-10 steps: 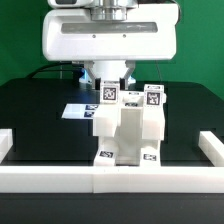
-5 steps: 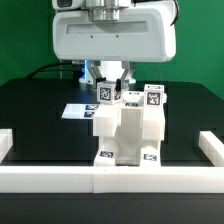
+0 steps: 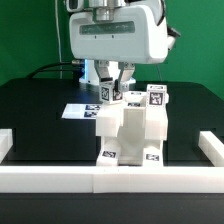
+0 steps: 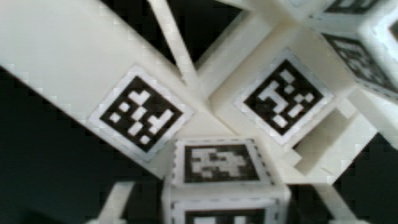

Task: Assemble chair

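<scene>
The white blocky chair [image 3: 127,128] stands partly built against the front border wall, with tagged pieces on top [image 3: 153,97] and tags low on its front. My gripper [image 3: 115,84] hangs just above the chair's back left top piece [image 3: 107,92]. In the wrist view the gripper [image 4: 228,206] is partly closed. Its fingers [image 4: 121,200] grip a small tagged white block [image 4: 221,165]. Larger tagged chair faces [image 4: 139,108] fill the wrist view beyond the block.
The marker board [image 3: 76,110] lies flat on the black table at the exterior view's left of the chair. The long white border wall [image 3: 60,177] runs along the front, with raised ends at both sides [image 3: 211,146].
The arm's wide white hand has turned in place over the chair. The fingers stay above the same top piece. The chair has moved slightly toward the exterior view's right.
</scene>
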You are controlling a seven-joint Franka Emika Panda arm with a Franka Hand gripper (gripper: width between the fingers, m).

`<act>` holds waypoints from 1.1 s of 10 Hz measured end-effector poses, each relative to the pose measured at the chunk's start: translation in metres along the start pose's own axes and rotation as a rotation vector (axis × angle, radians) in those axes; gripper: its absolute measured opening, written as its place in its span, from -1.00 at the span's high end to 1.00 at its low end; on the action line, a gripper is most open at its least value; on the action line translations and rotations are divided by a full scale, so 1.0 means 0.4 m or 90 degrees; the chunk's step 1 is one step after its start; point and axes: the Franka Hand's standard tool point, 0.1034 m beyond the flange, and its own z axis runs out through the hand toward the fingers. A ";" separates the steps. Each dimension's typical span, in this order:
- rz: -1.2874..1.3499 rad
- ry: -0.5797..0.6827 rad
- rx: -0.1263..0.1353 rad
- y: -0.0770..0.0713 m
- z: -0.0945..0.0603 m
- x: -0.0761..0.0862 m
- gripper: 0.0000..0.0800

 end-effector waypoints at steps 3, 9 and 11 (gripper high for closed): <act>0.112 -0.001 0.000 0.000 0.001 -0.002 0.01; -0.097 -0.009 -0.008 0.000 0.000 -0.007 -0.62; -0.242 -0.010 -0.007 0.003 0.000 -0.001 -0.62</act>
